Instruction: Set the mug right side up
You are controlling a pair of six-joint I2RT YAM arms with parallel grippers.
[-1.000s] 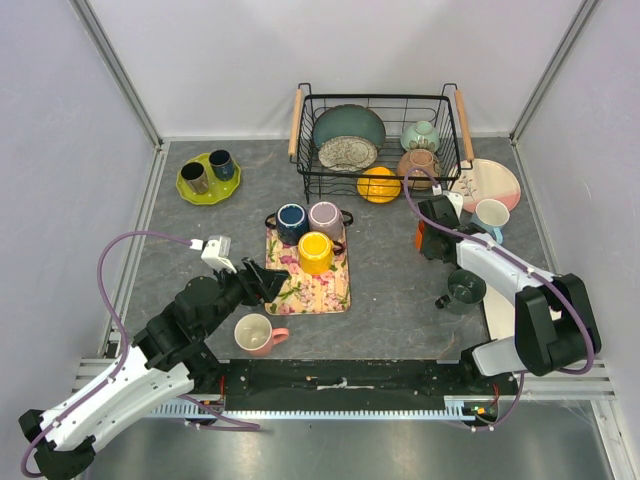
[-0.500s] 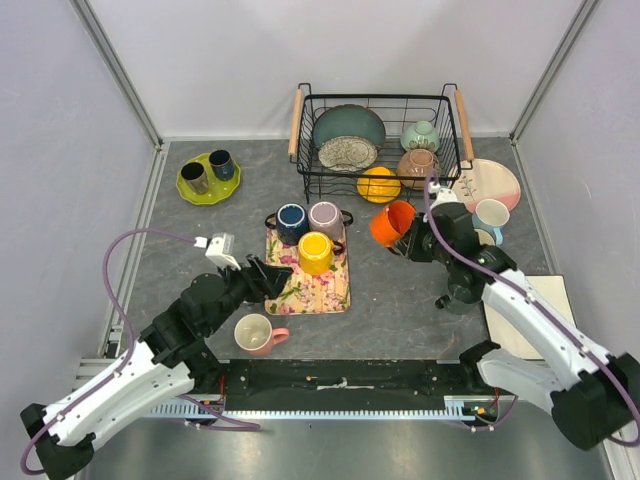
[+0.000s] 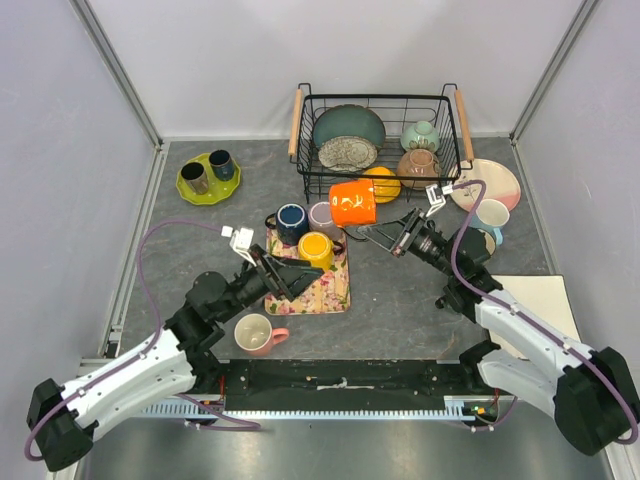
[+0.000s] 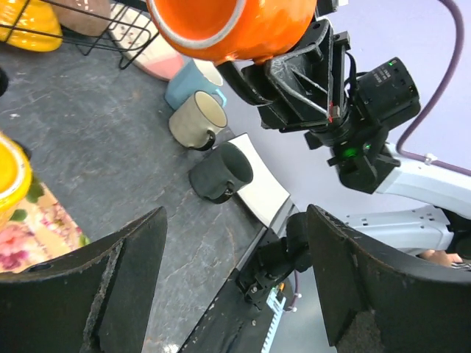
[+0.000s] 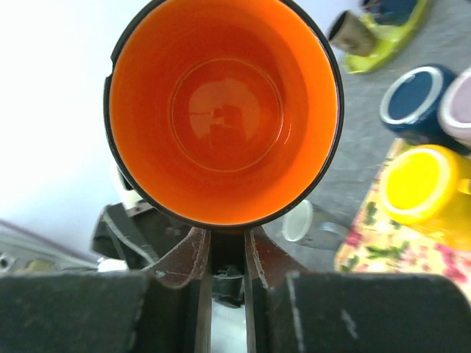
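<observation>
the grey table (image 3: 392, 292) bears a wire basket (image 3: 295, 122), floral tray (image 3: 325, 290), green plate (image 3: 215, 193) and pink mug (image 3: 255, 333).

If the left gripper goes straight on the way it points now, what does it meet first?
Probably the orange mug held by the right gripper: in the wrist view it sits beyond the fingers of the open left gripper. Depth is unclear.

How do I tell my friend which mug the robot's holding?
Find the black wire basket at the back. Just in front, the right arm's fingers hold an orange mug sideways in the air. No other mug is orange or lifted.
</observation>
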